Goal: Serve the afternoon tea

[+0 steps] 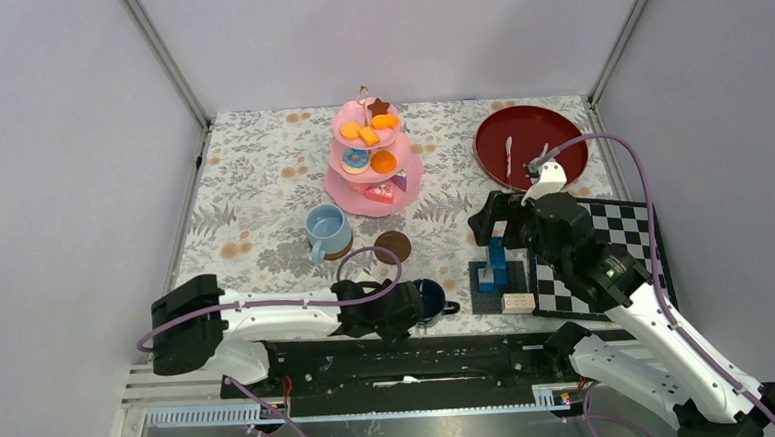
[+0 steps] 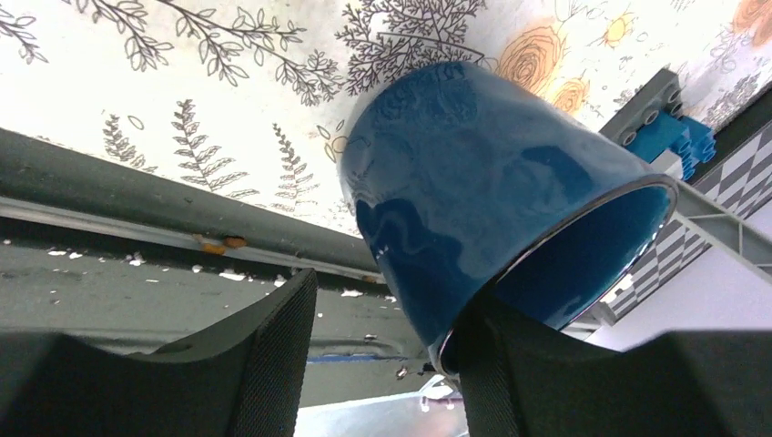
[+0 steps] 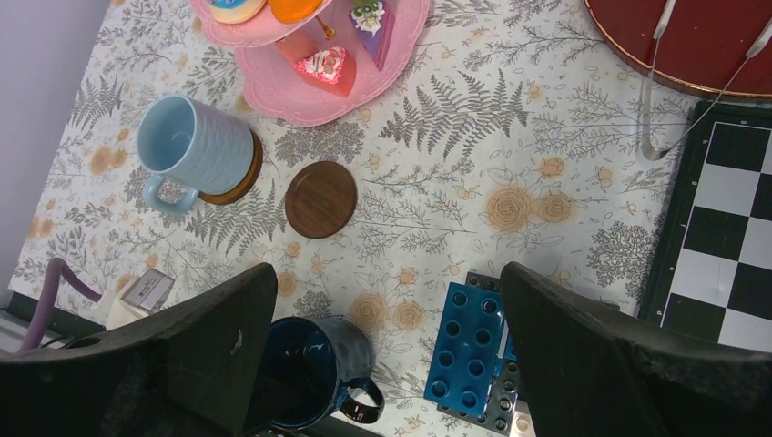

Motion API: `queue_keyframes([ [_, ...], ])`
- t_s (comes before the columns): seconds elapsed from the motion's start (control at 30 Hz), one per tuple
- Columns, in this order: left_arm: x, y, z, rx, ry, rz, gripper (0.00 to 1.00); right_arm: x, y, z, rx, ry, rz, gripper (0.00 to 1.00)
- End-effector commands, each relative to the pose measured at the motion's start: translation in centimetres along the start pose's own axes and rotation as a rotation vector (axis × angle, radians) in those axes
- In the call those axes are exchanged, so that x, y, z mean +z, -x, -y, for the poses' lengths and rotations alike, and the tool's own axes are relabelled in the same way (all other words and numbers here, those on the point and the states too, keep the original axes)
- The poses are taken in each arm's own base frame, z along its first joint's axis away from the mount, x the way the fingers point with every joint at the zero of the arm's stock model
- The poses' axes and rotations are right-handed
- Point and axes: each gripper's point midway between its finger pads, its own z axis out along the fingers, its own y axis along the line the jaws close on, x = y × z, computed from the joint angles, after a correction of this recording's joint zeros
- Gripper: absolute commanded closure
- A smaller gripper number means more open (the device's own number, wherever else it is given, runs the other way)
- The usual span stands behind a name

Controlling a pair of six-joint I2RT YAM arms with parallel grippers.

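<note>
Now: dark-blue mug (image 1: 432,298) stands upright at the near edge of the table (image 1: 262,185), mouth up, long axis vertical, handle turned to the right, away from the arm reaching for it. Left pincer (image 2: 387,309) points steeply down at its left side and sits astride it, spread. One finger (image 2: 519,373) rests against the mug's wall by the rim; the other finger (image 2: 264,346) stands apart, with a gap showing. No pinch yet, as I judge it.

Bare saucer (image 3: 320,199) lies farther up the table from the mug, a little to the left, well apart from it. Second saucer (image 3: 244,177) sits under the light-blue mug (image 3: 194,146), near the pink stand (image 1: 371,159). So the carry, I reckon, runs away from the robot and slightly left, mug kept upright.

Right pincer (image 3: 390,273) hangs spread wide, pinching nothing, above the blue block stack (image 3: 464,350) to the mug's right. Left arm is plainly the nearer one.
</note>
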Motion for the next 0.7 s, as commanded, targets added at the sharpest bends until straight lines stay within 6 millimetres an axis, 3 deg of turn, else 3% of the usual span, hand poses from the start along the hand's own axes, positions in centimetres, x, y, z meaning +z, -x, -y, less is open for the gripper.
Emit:
queue_keyframes([
  [0.0,0.5,0.5,2.9,-0.412,-0.055,0.018,0.49,-0.2,0.0,-0.1,-0.018,0.01,0.001,0.0],
  [0.13,0.9,0.7,3.1,-0.4,-0.059,0.031,0.65,0.2,-0.4,-0.1,-0.019,0.011,-0.01,0.0],
  [0.33,0.9,2.2,2.8,-0.328,-0.052,0.066,0.98,0.6,-0.5,-0.1,-0.02,0.006,-0.019,0.0],
  [0.5,-1.0,5.6,2.6,-0.015,0.067,0.161,1.0,0.7,-0.3,0.1,-0.03,-0.009,-0.014,0.0],
  [0.67,-4.5,10.9,4.0,0.508,0.209,0.35,1.0,1.1,-0.5,0.4,-0.046,-0.029,-0.025,0.01],
])
